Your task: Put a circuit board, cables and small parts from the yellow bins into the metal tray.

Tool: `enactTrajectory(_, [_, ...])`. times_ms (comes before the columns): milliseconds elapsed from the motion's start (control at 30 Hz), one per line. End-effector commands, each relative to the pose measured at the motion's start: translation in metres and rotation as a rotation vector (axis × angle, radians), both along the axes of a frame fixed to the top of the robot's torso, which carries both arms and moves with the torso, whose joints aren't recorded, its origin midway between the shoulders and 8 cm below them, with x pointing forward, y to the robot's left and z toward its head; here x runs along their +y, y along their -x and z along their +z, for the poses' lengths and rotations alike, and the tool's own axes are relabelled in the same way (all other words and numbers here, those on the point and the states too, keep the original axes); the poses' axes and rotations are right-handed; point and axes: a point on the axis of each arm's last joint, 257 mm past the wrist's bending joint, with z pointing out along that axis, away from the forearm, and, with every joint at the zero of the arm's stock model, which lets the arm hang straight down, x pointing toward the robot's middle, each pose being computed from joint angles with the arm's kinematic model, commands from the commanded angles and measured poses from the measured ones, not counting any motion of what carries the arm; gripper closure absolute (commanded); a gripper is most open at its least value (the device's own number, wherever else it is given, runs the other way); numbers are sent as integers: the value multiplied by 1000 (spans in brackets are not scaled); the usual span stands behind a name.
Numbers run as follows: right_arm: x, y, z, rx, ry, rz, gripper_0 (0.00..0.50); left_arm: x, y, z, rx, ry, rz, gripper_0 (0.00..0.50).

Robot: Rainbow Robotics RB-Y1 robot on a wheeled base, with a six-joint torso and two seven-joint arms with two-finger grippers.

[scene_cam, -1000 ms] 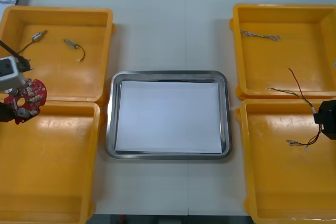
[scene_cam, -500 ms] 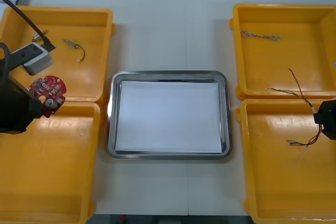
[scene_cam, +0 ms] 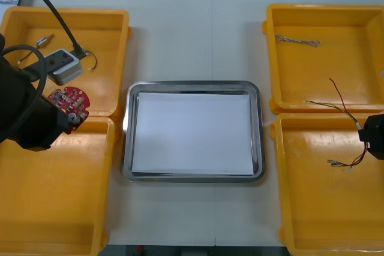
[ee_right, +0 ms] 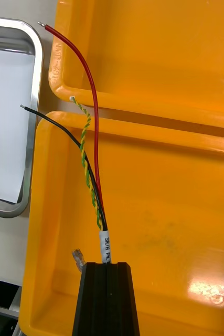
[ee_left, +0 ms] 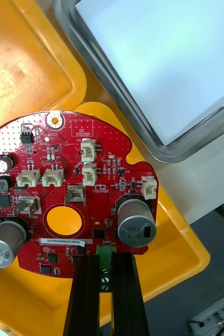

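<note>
So right now the left jaws are pinching the round red circuit board (ee_left: 112,152) by its edge, right on the green connector block. It's hanging over the seam between the two left yellow bins (scene_cam: 36,208), just beside the left rim of the metal tray (scene_cam: 259,130). The right jaws are clamping a cable bundle (ee_right: 105,242) (red, black, twisted yellow-green) at its white labelled end. That's happening over the near right bin (scene_cam: 324,208), with the loose ends reaching toward the far right bin (scene_cam: 324,70).

My guess is the board is going to handle like a light, stiff disc. Those capacitors and sockets are looking fragile though, so taking it by the rim or connector is making sense, even if an edge hold risks it pivoting. The cables are looking floppy and light, and holding them at the sleeve is leaving the tails free to snag on a bin wall.
</note>
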Motion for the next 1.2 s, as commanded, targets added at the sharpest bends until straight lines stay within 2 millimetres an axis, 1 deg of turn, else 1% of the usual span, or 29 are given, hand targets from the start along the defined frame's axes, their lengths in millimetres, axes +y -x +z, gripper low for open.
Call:
enactTrajectory(33, [5, -1, 8, -18, 3, -1, 500, 1, -9, 17, -52, 1, 150, 500])
enactTrajectory(233, [5, -1, 8, -18, 3, -1, 500, -17, -15, 15, -63, 32, 233, 500])
enactTrajectory(400, [5, -1, 8, -18, 3, -1, 500, -42, -23, 11, -81, 76, 283, 500])
enactTrajectory(633, [5, -1, 8, -18, 3, -1, 500, -70, -29, 2, -95, 108, 314, 500])
enactTrajectory(800, [5, -1, 8, -18, 3, -1, 500, -100, -31, -4, -97, 160, 323, 500])
enactTrajectory(833, [5, -1, 8, -18, 3, -1, 500, -103, -30, -5, -95, 164, 325, 500])
enactTrajectory(900, [5, -1, 8, -18, 3, -1, 500, -115, -31, -6, -98, 184, 321, 500])
enactTrajectory(1033, [5, -1, 8, -18, 3, -1, 500, -132, -31, -10, -100, 208, 308, 500])
enactTrajectory(1100, [5, -1, 8, -18, 3, -1, 500, -146, -30, -14, -105, 223, 296, 500])
enactTrajectory(1133, [5, -1, 8, -18, 3, -1, 500, -149, -30, -15, -107, 226, 295, 500])
enactTrajectory(1200, [5, -1, 8, -18, 3, -1, 500, -161, -29, -20, -109, 237, 285, 500])
